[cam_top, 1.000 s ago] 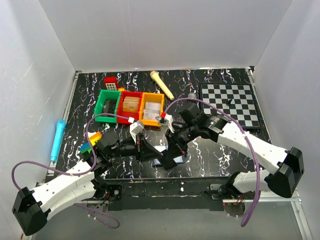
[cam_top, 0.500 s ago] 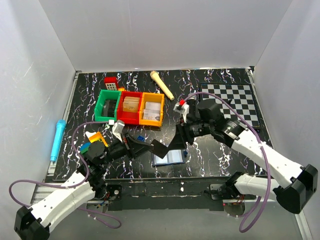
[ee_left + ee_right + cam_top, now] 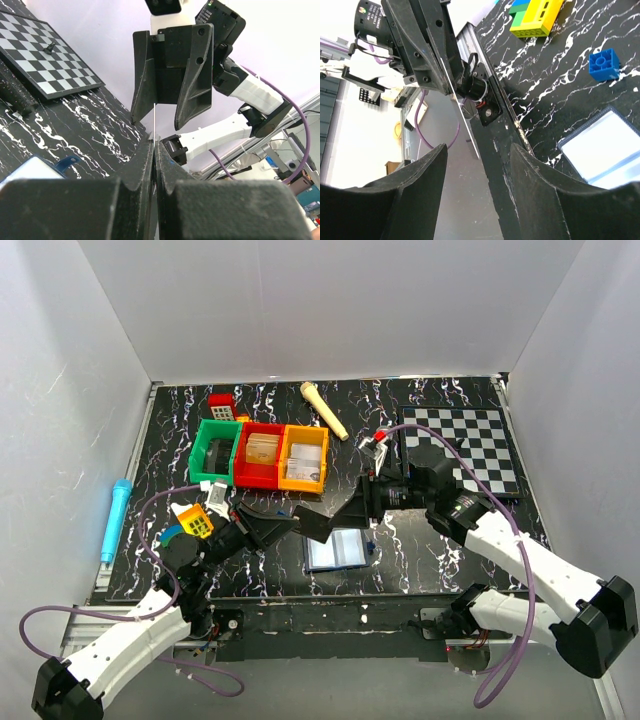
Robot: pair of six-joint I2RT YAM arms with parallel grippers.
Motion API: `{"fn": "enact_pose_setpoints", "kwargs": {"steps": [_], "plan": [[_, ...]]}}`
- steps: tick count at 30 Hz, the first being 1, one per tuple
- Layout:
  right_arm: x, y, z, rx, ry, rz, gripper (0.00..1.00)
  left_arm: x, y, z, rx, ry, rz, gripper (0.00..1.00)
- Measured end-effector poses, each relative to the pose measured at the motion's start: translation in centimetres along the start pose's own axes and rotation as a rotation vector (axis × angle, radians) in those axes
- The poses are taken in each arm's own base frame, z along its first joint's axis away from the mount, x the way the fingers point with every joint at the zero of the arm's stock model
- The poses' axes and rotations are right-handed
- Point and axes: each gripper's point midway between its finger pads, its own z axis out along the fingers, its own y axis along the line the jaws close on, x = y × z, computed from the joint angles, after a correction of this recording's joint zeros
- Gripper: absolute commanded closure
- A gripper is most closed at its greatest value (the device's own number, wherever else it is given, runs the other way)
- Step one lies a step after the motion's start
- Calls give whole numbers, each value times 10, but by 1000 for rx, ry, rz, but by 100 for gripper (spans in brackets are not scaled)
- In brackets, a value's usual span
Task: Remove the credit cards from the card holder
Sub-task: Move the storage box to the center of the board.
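Observation:
The card holder point(image 3: 338, 550) lies open and flat on the table, pale blue-grey inside with a navy rim; it also shows as card holder point(image 3: 607, 145) and card holder point(image 3: 35, 167). My left gripper point(image 3: 155, 145) is shut on a thin credit card point(image 3: 462, 117), seen edge-on as a white line, held in the air above and left of the holder. My right gripper point(image 3: 477, 152) stands open with the card's free end between its fingers. In the top view the left gripper point(image 3: 294, 520) and right gripper point(image 3: 347, 512) point at each other, just apart.
Green point(image 3: 215, 450), red point(image 3: 260, 452) and orange point(image 3: 305, 455) bins stand behind the grippers. A chessboard point(image 3: 460, 445) lies at the back right. Toy blocks point(image 3: 195, 520) sit by the left arm, a small blue block point(image 3: 603, 65) near the holder, a blue pen point(image 3: 113, 520) far left.
Both grippers have lifted off the card holder. The right gripper has opened and moved toward the back of the table. The left arm has pulled back left, still shut on the card.

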Motion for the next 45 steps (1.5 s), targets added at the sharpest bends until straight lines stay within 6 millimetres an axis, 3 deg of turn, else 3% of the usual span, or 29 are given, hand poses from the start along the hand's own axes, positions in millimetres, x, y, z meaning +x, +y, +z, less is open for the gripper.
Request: {"fn": "enact_pose_setpoints", "kwargs": {"steps": [7,13,22,33,36,39,40,43,45], "plan": [[-11,5,5,-36,-31,-1,47,-5,-8,1,29,-21,-12,100],[-12,6,8,-53,-26,12,61,-5,-8,0,31,-23,-23,100],[-9,14,8,-95,-5,4,63,-6,-3,0,13,-39,-28,100],[3,15,13,-107,45,13,99,-7,-2,0,7,-41,-28,100],[4,15,12,-109,49,13,99,-5,2,0,-6,-32,-33,86],[5,15,12,-111,53,6,99,-2,5,0,-20,-19,-21,52],[5,15,12,-110,54,1,99,0,6,0,-29,-7,-20,47],[8,13,10,-96,69,-4,99,-2,6,2,-52,31,22,41],[13,11,7,-80,82,-10,99,-14,0,5,-66,42,72,40]]}}
